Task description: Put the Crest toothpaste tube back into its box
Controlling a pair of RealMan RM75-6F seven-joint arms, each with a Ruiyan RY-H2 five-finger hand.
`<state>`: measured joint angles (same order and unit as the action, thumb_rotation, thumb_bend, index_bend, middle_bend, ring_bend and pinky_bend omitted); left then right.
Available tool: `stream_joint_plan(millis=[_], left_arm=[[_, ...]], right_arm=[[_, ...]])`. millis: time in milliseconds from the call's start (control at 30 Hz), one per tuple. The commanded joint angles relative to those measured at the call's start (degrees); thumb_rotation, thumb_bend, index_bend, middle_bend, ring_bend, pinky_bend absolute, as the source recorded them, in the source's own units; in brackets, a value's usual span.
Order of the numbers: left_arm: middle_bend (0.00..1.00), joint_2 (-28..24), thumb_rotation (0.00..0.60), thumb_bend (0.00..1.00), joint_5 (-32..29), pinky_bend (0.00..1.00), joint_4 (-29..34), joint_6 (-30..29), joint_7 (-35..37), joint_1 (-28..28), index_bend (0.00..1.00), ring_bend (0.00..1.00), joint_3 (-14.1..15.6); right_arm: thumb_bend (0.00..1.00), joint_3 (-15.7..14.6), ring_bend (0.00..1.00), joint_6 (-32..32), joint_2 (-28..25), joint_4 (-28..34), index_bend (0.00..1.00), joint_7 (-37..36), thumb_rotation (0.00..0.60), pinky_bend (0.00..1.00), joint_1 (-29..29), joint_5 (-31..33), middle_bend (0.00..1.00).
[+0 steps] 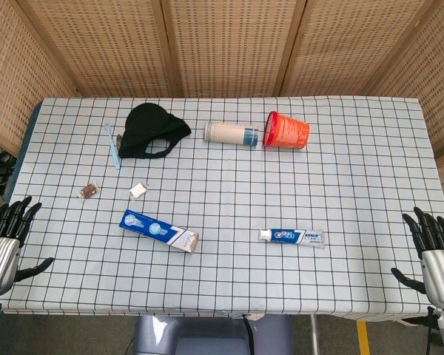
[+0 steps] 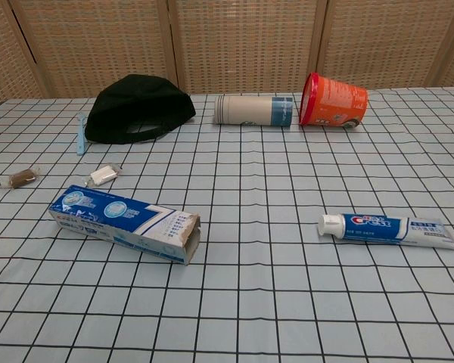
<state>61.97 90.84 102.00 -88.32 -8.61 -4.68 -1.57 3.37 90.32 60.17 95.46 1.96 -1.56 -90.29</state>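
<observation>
The Crest toothpaste tube (image 1: 292,237) (image 2: 388,228) lies flat on the checked cloth, right of centre, white cap pointing left. Its blue and white box (image 1: 159,231) (image 2: 125,223) lies on its side left of centre, its open end facing right and towards the front. My left hand (image 1: 7,237) hovers at the table's front left corner, fingers spread and holding nothing. My right hand (image 1: 433,248) sits at the front right corner, also spread and holding nothing. Both hands are far from tube and box. The chest view shows neither hand.
At the back lie a black cap (image 1: 154,131) (image 2: 138,107), a blue toothbrush (image 1: 113,145), a white and blue cup on its side (image 1: 232,133) (image 2: 254,110) and a tipped orange tub (image 1: 286,131) (image 2: 334,100). Two small wrapped sweets (image 1: 88,191) (image 1: 138,190) rest left of centre.
</observation>
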Motion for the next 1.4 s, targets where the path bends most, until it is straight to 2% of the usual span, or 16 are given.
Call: stream_joint_plan(millis=[33,300,467,567,633,733,800,1033,1200,1400], left_arm=[[0.00,-0.13,0.600,0.00,-0.12,0.00,0.04,0.03,0.27,0.01,0.00,0.00,-0.05],[0.00,-0.54,0.600,0.00,0.16,0.00,0.22,0.02,1.10,0.00,0.00,0.00,0.02],[0.00,-0.56,0.600,0.00,-0.99,0.00,0.32,0.92,1.18,-0.43,0.00,0.00,-0.44],[0.00,-0.57,0.600,0.00,-1.63,0.00,0.37,1.40,1.15,-0.66,0.00,0.00,-0.66],[0.00,-0.58,0.600,0.00,-2.14,0.00,0.41,1.74,1.10,-0.81,0.00,0.00,-0.82],[0.00,-0.57,0.600,0.00,-2.81,0.00,0.47,2.19,0.95,-1.06,0.00,0.00,-1.10],[0.00,-0.48,0.600,0.00,-3.19,0.00,0.41,2.42,0.79,-1.17,0.00,0.00,-1.21],[0.00,-0.27,0.600,0.00,-4.74,0.00,0.28,3.55,0.46,-1.73,0.00,0.00,-1.69],[0.00,-0.14,0.600,0.00,-5.91,0.00,0.13,4.55,0.24,-2.21,0.00,0.00,-1.97],[0.00,-0.31,0.600,0.00,-6.00,0.00,0.54,4.37,0.33,-2.20,0.00,0.00,-2.02]], right_arm=[[0.00,-0.03,0.00,0.05,-0.02,0.03,0.00,0.01,0.600,0.00,0.04,-0.03,0.00],[0.00,-0.20,0.00,-1.65,0.33,-0.07,0.00,-0.96,0.600,0.00,-0.66,0.29,0.00],[0.00,-0.14,0.00,-8.57,1.03,-0.87,0.01,-2.22,0.600,0.00,-4.84,0.16,0.00],[0.00,1.07,0.04,-11.29,2.44,-1.68,0.09,-2.03,0.600,0.01,-7.72,-0.04,0.08],[0.00,2.37,0.17,-13.73,4.28,-2.45,0.20,-2.07,0.600,0.10,-10.29,0.48,0.23],[0.01,3.77,0.29,-20.45,6.40,-2.25,0.29,-1.20,0.600,0.25,-14.42,3.86,0.34],[0.04,4.50,0.31,-24.04,7.78,-2.33,0.32,1.09,0.600,0.30,-16.61,6.38,0.37],[0.16,6.27,0.36,-30.13,14.80,-6.38,0.38,7.54,0.600,0.31,-21.23,14.42,0.41],[0.24,5.44,0.36,-31.96,18.63,-9.35,0.38,9.85,0.600,0.31,-22.85,16.36,0.42],[0.25,4.43,0.37,-32.36,21.19,-11.06,0.40,10.50,0.600,0.32,-23.65,16.55,0.43]])
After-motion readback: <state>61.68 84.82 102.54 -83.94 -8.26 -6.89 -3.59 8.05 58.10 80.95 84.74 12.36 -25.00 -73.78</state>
